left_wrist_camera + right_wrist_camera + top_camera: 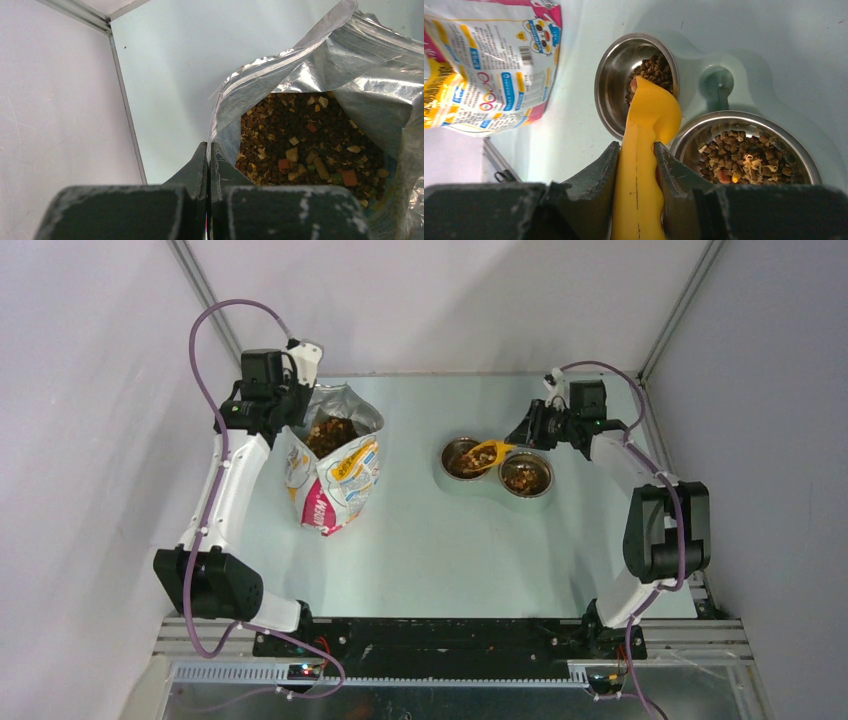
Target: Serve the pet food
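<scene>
**Kibble in three places; scoop over the bowl nearer the bag**

Pet food (744, 150): loose brown and tan chunks, too many to count. It lies in three places: both steel bowls and the open foil bag (335, 485).

Right arm: reaches forward and bends in towards the table's (420, 550) centre. The right gripper (636, 147) clamps the handle of one yellow scoop (646, 115), a finger on each side. The scoop's head hangs over the left bowl (606, 85), above the kibble there. Whether it touches the food, I cannot tell.

Left arm: stretches up the left side, wrist at the bag's far left corner. The left gripper (207, 150) is pinched closed on the rim of the bag's mouth. The bag stands upright, mouth open.

Count: two arms, two bowls, one scoop, one bag. The right bowl (804, 155) sits just beside the left bowl in one pale double feeder (490, 488), well apart from the bag.
</scene>
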`<state>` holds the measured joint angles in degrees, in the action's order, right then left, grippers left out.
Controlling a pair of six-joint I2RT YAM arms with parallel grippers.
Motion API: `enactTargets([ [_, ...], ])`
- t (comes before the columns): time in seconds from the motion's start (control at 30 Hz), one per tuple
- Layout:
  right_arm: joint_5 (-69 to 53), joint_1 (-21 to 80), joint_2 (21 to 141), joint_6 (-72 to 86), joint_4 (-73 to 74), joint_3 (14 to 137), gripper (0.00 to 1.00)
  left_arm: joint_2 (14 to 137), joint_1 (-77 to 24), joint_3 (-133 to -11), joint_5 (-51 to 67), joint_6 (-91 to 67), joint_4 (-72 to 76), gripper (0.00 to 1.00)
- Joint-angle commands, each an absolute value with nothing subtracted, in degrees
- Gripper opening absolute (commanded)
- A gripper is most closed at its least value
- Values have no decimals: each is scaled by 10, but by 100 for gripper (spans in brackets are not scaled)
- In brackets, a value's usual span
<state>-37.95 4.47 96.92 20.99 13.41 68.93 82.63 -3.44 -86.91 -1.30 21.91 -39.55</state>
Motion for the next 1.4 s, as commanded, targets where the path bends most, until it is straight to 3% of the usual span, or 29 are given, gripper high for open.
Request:
enactTargets([
  [0.0, -240, 74, 947, 138, 195, 734, 0, 824, -29, -859, -4, 217, -396, 0],
  [0.57, -94, 171, 998, 50, 243, 857, 0, 822, -29, -854, 10, 218, -402, 0],
  [1.37, -43, 266, 920, -66, 262, 813, 0, 813, -29, -853, 17, 219, -411, 0],
])
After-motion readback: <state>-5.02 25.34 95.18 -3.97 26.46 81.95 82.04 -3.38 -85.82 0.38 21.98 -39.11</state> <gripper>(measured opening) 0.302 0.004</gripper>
